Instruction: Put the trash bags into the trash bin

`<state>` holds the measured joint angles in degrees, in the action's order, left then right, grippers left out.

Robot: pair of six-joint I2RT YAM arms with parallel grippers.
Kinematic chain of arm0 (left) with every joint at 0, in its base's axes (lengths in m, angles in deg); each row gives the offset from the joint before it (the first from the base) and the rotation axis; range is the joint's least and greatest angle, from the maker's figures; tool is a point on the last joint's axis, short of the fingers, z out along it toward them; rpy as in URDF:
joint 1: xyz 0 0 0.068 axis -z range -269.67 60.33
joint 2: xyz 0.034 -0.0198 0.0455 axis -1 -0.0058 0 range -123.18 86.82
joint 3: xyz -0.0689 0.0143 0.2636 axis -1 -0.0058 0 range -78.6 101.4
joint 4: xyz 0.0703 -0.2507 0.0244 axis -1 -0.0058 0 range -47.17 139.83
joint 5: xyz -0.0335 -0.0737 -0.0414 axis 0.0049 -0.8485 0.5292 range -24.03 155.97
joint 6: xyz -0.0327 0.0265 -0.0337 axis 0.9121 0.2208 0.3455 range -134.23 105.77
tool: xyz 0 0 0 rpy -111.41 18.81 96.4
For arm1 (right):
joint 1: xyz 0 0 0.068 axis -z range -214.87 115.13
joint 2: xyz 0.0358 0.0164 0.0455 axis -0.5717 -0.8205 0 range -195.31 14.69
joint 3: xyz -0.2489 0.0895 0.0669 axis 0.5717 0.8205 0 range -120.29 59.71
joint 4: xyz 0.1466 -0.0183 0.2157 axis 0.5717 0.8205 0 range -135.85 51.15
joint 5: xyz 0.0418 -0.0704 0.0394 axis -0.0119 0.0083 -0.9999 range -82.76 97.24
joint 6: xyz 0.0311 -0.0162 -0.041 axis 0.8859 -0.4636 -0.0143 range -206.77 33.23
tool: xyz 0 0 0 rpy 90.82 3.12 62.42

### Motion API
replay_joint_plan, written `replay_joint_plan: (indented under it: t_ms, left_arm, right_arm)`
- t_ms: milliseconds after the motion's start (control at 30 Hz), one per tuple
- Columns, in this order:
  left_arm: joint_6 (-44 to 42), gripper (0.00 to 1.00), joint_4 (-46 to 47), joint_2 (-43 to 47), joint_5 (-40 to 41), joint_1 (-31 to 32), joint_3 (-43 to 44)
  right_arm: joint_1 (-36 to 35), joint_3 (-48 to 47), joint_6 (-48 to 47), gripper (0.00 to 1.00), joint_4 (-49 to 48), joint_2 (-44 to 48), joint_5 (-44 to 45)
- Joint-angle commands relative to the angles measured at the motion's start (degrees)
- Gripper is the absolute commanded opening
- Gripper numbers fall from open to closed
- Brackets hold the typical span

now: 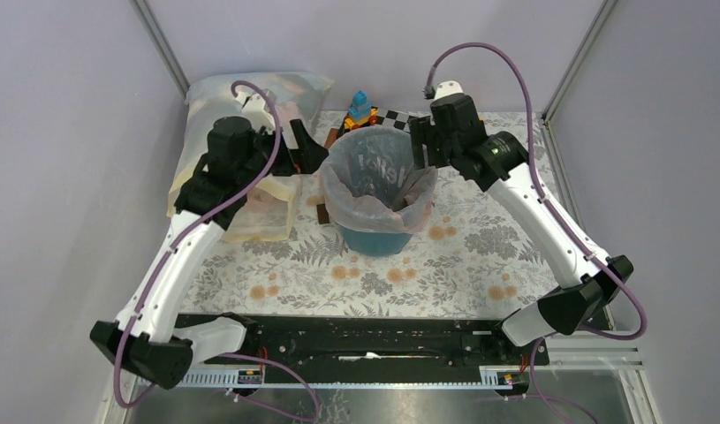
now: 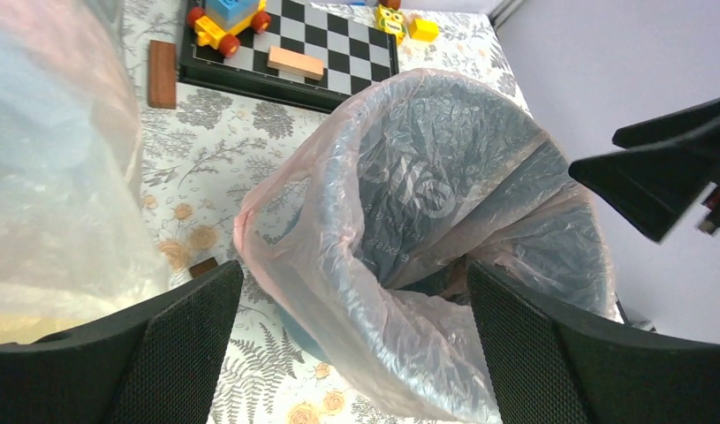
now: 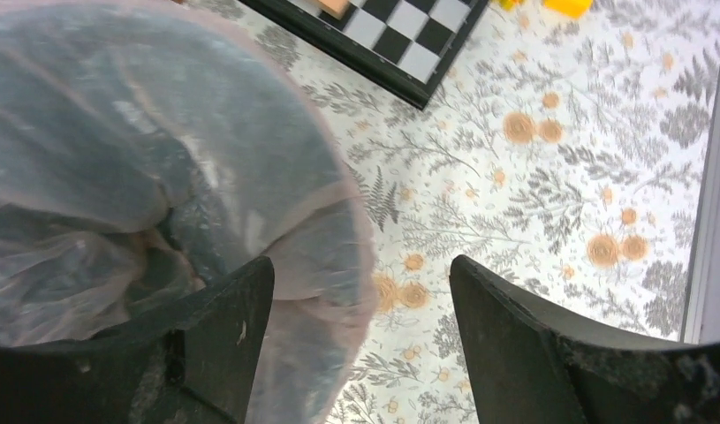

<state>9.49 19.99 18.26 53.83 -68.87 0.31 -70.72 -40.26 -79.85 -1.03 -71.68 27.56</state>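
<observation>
A big clear sack (image 1: 299, 88) is lying at the far left corner of the desk (image 1: 462, 265). The left gripper (image 2: 353, 269) is hanging wide open beside the trash bin (image 1: 382, 240), which is standing mid-desk toward the far edge, with the pink trash bag (image 1: 347, 190) lining it and draping over its rim. The right gripper (image 3: 360, 265) is gaping open at the right rim.

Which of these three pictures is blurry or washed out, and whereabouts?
Top external view: evenly lit and sharp, with no harsh glare. Left wrist view: the trash bag shows crisp crinkles, but the clear sack at the left is out of focus and washed out. Right wrist view: the trash bag is very close and blurred, while the tablecloth is sharper.
</observation>
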Motion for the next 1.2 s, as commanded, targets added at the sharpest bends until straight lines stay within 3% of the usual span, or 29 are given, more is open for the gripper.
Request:
replay_joint_plan:
  t_ms: [0,267,533,767,933,1167]
  left_arm:
    - [0.28,0.99,3.98,5.59,5.62,0.21,-5.46]
    - [2.52,0.99,11.3,13.92,8.48,0.21,-17.61]
    - [2.11,0.99,10.4,15.78,8.13,0.21,-19.98]
    - [2.99,0.99,11.5,15.85,6.98,0.21,-20.91]
    - [2.83,0.99,11.79,15.06,7.05,0.2,-20.82]
    - [3.09,0.99,12.87,14.33,6.9,0.21,-21.31]
  right_arm:
    - [4.67,2.71,1.69,0.78,-0.37,1.05,-5.43]
    - [6.37,4.03,2.09,0.57,-0.87,-2.28,-7.6]
    - [6.91,4.25,2.45,0.37,-1.92,-4.14,-10.16]
    - [7.18,3.31,2.98,0.1,-2.65,-6.46,-10.7]
    - [8.32,-0.5,2.87,0.01,-2.95,-8.39,-7.77]
    - [11.92,-6.62,2.05,0.0,-3.34,-13.57,-4.25]
